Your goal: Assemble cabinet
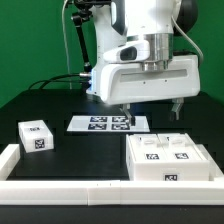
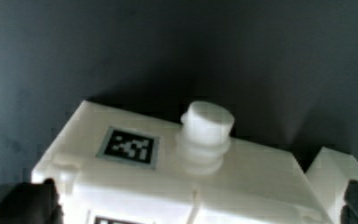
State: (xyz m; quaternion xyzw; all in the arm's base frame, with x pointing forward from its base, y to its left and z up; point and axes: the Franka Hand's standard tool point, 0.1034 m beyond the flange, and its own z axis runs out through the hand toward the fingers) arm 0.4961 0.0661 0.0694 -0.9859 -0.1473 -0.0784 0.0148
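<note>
Prob. approach step ahead of a grasp. Hovering w/ end effector (image 1: 150,106) wide open, nothing held, over far part of cabinet (image 1: 170,158), at near side of tabletop (image 1: 45,110), the exterior view's right. Next: needs descent straight down, straddling cabinet clear of peg (image 2: 208,125), then closing evenly, no tilt

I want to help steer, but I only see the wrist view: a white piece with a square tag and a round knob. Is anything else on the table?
Observer: Yes, a small white block sits alone toward the exterior view's left.
Operator: Is the gripper holding anything?
Observer: No, the gripper hangs open and empty above the table.
Operator: Where is the big cabinet?
Observer: The cabinet stands toward the exterior view's right, near the white border rail.
</note>
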